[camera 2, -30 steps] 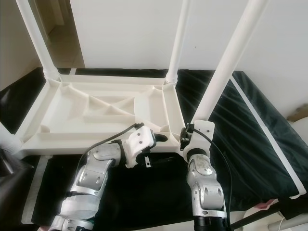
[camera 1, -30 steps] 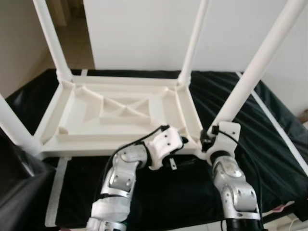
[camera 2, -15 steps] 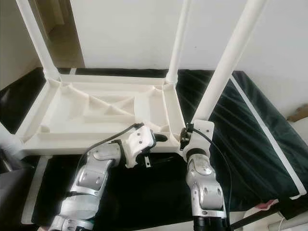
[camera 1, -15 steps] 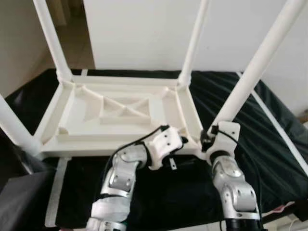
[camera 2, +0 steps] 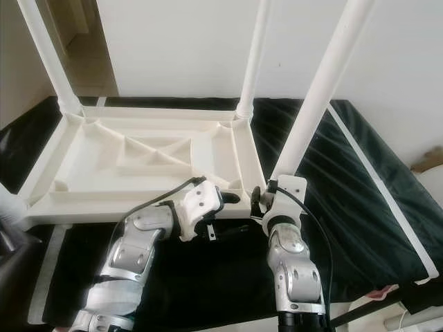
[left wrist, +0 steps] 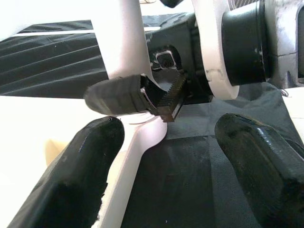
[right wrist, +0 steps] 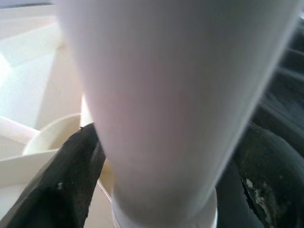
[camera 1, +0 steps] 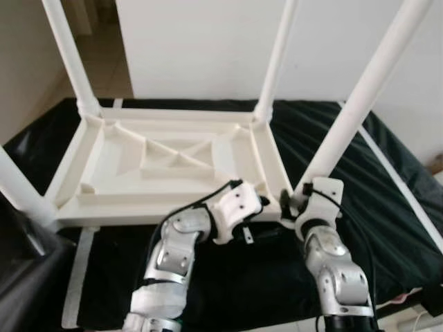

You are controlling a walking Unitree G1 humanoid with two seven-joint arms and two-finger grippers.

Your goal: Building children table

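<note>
The white plastic children's table (camera 1: 166, 209) lies upside down on a black cloth, its legs pointing up. The near right leg (camera 1: 353, 117) rises from the near right corner. My right gripper (camera 1: 299, 196) is open around this leg at its base; the right wrist view has the leg (right wrist: 161, 95) between both black fingers (right wrist: 66, 185). My left gripper (camera 2: 235, 199) sits just left of that corner, open, its fingers (left wrist: 80, 175) straddling the table's rim (left wrist: 137, 152). In the left wrist view, the right gripper's ridged pad (left wrist: 172, 97) stands clear of the leg.
Three more legs stand up: far left (camera 1: 69, 55), far right (camera 1: 277, 62), near left (camera 1: 17, 183). The black cloth (camera 1: 374, 187) with white tape strips (camera 1: 79, 270) reaches right and forward. A dark bulky object (camera 1: 21, 283) sits at the lower left. A white wall (camera 1: 201, 41) stands behind.
My right gripper has opened around the base of the near right leg, and its dark finger now shows left of the leg. The left arm has stayed put.
</note>
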